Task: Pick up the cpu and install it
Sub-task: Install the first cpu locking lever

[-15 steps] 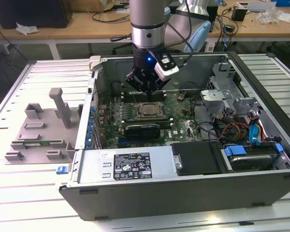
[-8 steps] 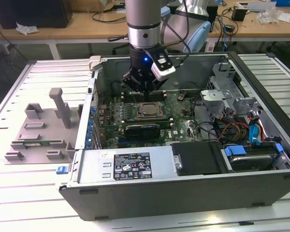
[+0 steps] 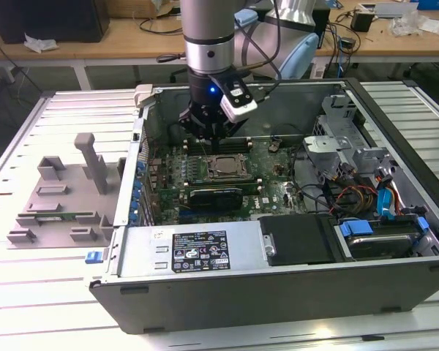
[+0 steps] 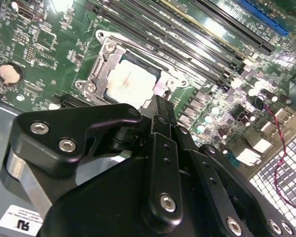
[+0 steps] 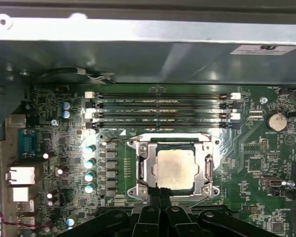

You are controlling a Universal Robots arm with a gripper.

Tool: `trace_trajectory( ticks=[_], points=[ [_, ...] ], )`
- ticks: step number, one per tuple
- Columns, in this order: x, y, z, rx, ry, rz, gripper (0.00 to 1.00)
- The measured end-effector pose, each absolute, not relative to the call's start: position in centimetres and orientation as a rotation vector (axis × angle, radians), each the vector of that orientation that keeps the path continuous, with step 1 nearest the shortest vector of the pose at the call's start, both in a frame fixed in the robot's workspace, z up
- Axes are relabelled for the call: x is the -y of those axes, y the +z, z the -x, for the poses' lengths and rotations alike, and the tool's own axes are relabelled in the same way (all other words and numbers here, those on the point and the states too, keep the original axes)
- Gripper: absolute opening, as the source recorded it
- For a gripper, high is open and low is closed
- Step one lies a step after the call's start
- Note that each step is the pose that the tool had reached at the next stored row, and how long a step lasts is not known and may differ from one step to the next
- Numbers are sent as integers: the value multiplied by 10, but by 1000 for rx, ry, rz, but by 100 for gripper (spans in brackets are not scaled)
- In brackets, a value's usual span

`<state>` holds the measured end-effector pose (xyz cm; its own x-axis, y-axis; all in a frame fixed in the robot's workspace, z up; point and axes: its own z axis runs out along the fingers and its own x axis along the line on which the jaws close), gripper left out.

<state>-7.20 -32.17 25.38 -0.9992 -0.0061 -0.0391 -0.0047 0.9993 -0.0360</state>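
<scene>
Claw (image 5: 158,192) looks closed on nothing, its tips at the edge of the socket frame (image 5: 142,170). The cpu (image 5: 176,169) lies flat inside that frame on the motherboard (image 5: 266,163). My worry: sinking lower would scrape the chip's lid or the frame, and sideways drift could knock the memory slots (image 5: 160,106) just beside it

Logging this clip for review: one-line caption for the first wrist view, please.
Gripper hovers close to the cpu, which lies in the socket frame on the green motherboard.
</scene>
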Motion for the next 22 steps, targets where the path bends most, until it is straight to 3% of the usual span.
trace_trajectory(
  ticks=[22],
  points=[
    [322,254,108,-3094,-56,8,11]
  ],
)
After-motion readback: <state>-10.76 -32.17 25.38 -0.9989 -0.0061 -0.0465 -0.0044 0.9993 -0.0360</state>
